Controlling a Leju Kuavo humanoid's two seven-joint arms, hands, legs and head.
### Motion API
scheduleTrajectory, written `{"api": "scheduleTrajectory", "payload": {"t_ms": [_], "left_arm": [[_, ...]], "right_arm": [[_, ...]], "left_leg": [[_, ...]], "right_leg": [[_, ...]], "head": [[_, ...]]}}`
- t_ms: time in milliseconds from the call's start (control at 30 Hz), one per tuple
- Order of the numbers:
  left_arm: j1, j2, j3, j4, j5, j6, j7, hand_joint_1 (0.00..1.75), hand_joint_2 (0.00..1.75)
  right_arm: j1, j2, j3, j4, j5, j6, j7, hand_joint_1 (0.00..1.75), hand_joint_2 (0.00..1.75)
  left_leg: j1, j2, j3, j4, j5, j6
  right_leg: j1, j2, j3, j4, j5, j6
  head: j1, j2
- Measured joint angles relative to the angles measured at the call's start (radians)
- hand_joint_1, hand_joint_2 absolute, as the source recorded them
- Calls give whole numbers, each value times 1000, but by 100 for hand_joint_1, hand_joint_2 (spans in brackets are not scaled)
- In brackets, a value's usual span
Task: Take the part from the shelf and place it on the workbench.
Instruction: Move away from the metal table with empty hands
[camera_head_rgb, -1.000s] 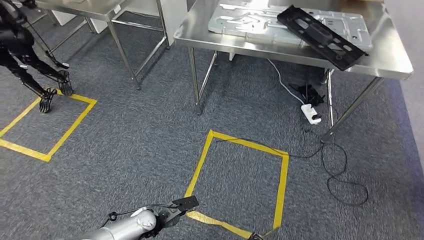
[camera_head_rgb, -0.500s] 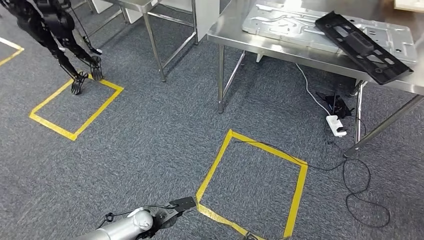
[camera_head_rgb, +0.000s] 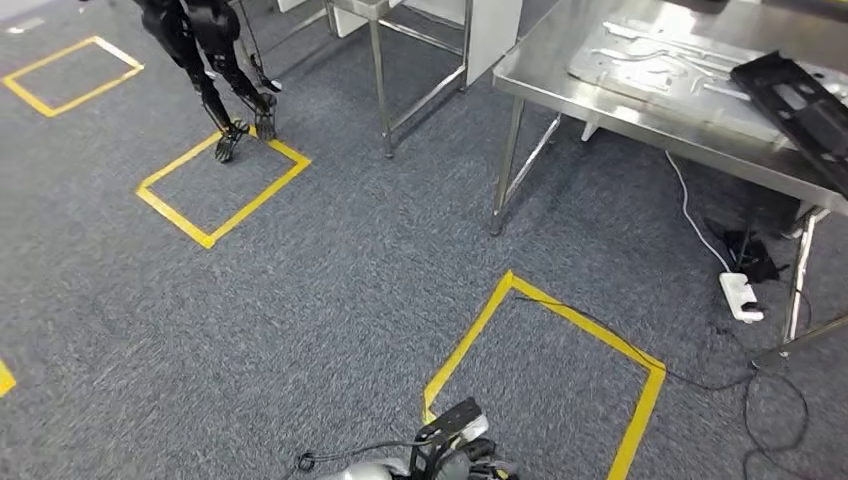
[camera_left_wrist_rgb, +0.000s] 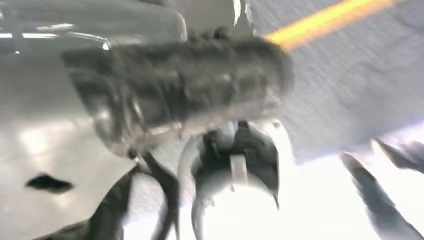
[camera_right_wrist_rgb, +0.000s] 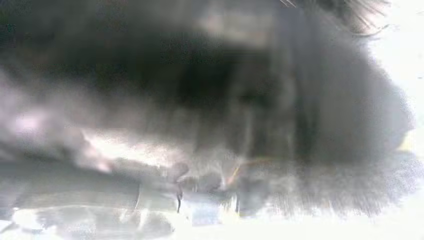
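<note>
**Q:** Left hand (camera_left_wrist_rgb: 175, 95) first — what was it doing?

**A:** Honestly couldn't tell. Its wrist view was a blur: a dark ribbed lump against grey carpet and a bit of yellow tape. Whether the fingers were spread or curled, no idea. In the head view just the silver left arm (camera_head_rgb: 400, 468) poked in at the bottom edge, over the carpet beside the nearest yellow tape square (camera_head_rgb: 545, 375). The right hand's own view was pure grey smear, so couldn't call that one either.

**Q:** And the part?

**A:** The black part (camera_head_rgb: 800, 110), long and flat with slots cut in it, lay on the steel workbench (camera_head_rgb: 560, 75) at the far right, sitting on top of a grey stamped metal sheet (camera_head_rgb: 650, 65). Well apart from the arm, with open carpet between them.

**Q:** Any labels or writing?

**A:** Nothing readable. A white power strip (camera_head_rgb: 741, 296) lay on the floor under the workbench with black cables (camera_head_rgb: 770, 400) trailing off it, and another dark robot (camera_head_rgb: 205, 50) stood by a yellow square far left.
</note>
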Motion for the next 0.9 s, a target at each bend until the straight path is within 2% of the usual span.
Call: {"api": "scheduleTrajectory", "payload": {"t_ms": [33, 67, 100, 167, 200, 233, 267, 300, 333, 367, 400, 433, 467, 500, 533, 567, 600, 633, 667, 700, 733, 767, 800, 833, 867, 900], "left_arm": [[3, 0, 1, 5, -13, 28, 5, 0, 0], [5, -2, 1, 7, -41, 106, 42, 0, 0], [5, -5, 1, 4, -75, 222, 101, 0, 0], [5, -10, 1, -3, -161, 486, 180, 0, 0], [6, -8, -2, -3, -214, 592, 161, 0, 0], [8, 0, -10, 3, -263, 652, 104, 0, 0], [14, 12, -21, 14, -297, 666, 30, 0, 0], [23, 24, -34, 27, -311, 629, -30, 0, 0], [34, 37, -44, 40, -305, 542, -46, 0, 0], [49, 47, -51, 51, -291, 409, -13, 0, 0], [64, 56, -55, 60, -276, 248, 60, 0, 0], [80, 64, -56, 69, -264, 77, 142, 0, 0], [96, 70, -57, 76, -254, -81, 218, 0, 0], [109, 75, -57, 82, -244, -200, 280, 0, 0], [117, 78, -57, 85, -231, -267, 330, 0, 0], [120, 77, -57, 87, -215, -285, 377, 0, 0], [121, 76, -56, 88, -192, -249, 419, 0, 0], [122, 75, -55, 88, -160, -166, 451, 0, 0], [125, 76, -53, 88, -123, -68, 468, 0, 0], [129, 79, -49, 88, -87, 31, 473, 0, 0], [133, 84, -44, 89, -55, 100, 468, 0, 0], [136, 89, -38, 89, -31, 130, 459, 0, 0], [138, 94, -31, 89, -10, 132, 448, 0, 0], [141, 101, -24, 89, 17, 115, 437, 0, 0], [146, 111, -15, 89, 51, 86, 425, 0, 0], [156, 126, -1, 89, 91, 49, 414, 0, 0]], "right_arm": [[1, 0, -1, 0, -18, 0, 7, 0, 0], [3, 0, -1, 0, -35, -2, 9, 0, 0], [6, 0, -2, 1, -53, -9, 5, 0, 0], [18, -2, -4, 2, -97, -35, -21, 0, 0], [23, -2, -5, 2, -122, -51, -35, 0, 0], [26, -2, -7, 2, -149, -69, -46, 0, 0], [28, -2, -12, 2, -177, -88, -55, 0, 0], [30, -3, -18, 2, -206, -109, -62, 0, 0], [34, -5, -26, 2, -232, -130, -67, 0, 0], [40, -8, -33, 3, -253, -150, -70, 0, 0], [46, -12, -41, 3, -268, -167, -70, 0, 0], [51, -16, -48, 4, -278, -179, -70, 0, 0], [54, -20, -53, 6, -285, -189, -70, 0, 0], [55, -24, -58, 7, -289, -199, -70, 0, 0], [56, -26, -62, 7, -292, -212, -70, 0, 0], [55, -30, -65, 8, -294, -225, -70, 0, 0], [55, -34, -68, 8, -294, -235, -69, 0, 0], [55, -39, -70, 8, -290, -241, -66, 0, 0], [56, -45, -72, 9, -284, -242, -61, 0, 0], [58, -51, -74, 9, -278, -240, -55, 0, 0], [62, -56, -75, 10, -272, -239, -48, 0, 0], [66, -62, -75, 10, -267, -238, -42, 0, 0], [69, -66, -75, 11, -262, -237, -38, 0, 0], [71, -70, -75, 12, -255, -234, -36, 0, 0], [71, -75, -75, 12, -245, -226, -38, 0, 0], [71, -80, -75, 12, -232, -213, -43, 0, 0]], "left_leg": [[2, -8, -5, -2, 2, -5], [1, 1, -9, 4, -3, -11], [1, 21, -20, 25, -16, -17], [3, 77, -69, 118, -67, -31], [7, 94, -103, 180, -94, -37], [10, 103, -131, 230, -110, -41], [13, 107, -144, 251, -109, -44], [15, 111, -136, 236, -91, -45], [16, 118, -108, 185, -60, -44], [14, 138, -70, 113, -32, -40], [9, 155, -34, 52, -11, -34], [4, 169, -11, 11, 0, -27], [-2, 177, -1, -8, 1, -21], [-5, 168, 0, -8, 0, -15], [-5, 158, 1, -12, 1, -9], [-2, 148, 6, -19, 3, -4], [1, 137, 13, -27, 6, 3], [5, 126, 20, -35, 9, 10], [8, 116, 24, -38, 10, 15], [8, 104, 25, -38, 10, 19], [7, 89, 24, -38, 10, 21], [6, 73, 24, -36, 10, 22], [5, 54, 24, -33, 9, 22], [6, 35, 24, -29, 8, 21], [6, 18, 23, -24, 6, 18], [5, 5, 21, -16, 3, 12]], "right_leg": [[-1, -15, 1, -2, 2, -6], [-1, -28, 4, -6, 5, -13], [-3, -41, 7, -11, 7, -18], [-1, -67, 10, -16, 8, -24], [0, -81, 8, -16, 7, -26], [2, -94, 6, -16, 6, -26], [2, -108, 6, -16, 5, -27], [2, -120, 8, -16, 3, -27], [2, -130, 12, -16, 0, -26], [3, -139, 17, -17, -4, -24], [4, -147, 22, -17, -9, -21], [6, -153, 26, -18, -12, -16], [8, -160, 30, -19, -14, -12], [9, -166, 32, -22, -15, -6], [9, -172, 38, -26, -17, -1], [8, -166, 43, -26, -22, 5], [7, -145, 42, -14, -33, 10], [6, -117, 30, 20, -56, 12], [4, -84, 5, 76, -85, 13], [5, -63, -28, 144, -116, 13], [5, -55, -60, 206, -136, 14], [5, -52, -80, 240, -139, 15], [4, -51, -83, 236, -122, 16], [3, -47, -67, 193, -88, 15], [1, -32, -41, 127, -50, 14], [-1, -8, -14, 64, -25, 12]], "head": [[0, 0], [-1, 0], [-6, 0], [-15, 0], [-18, 0], [-18, 0], [-18, 0], [-18, 0], [-18, 0], [-18, 0], [-18, 0], [-18, 0], [-17, 0], [-17, 0], [-18, 0], [-17, 0], [-15, 0], [-11, 0], [-5, 0], [-2, 0], [0, 0], [1, 0], [1, 0], [2, 0], [2, 0], [2, 0]]}}
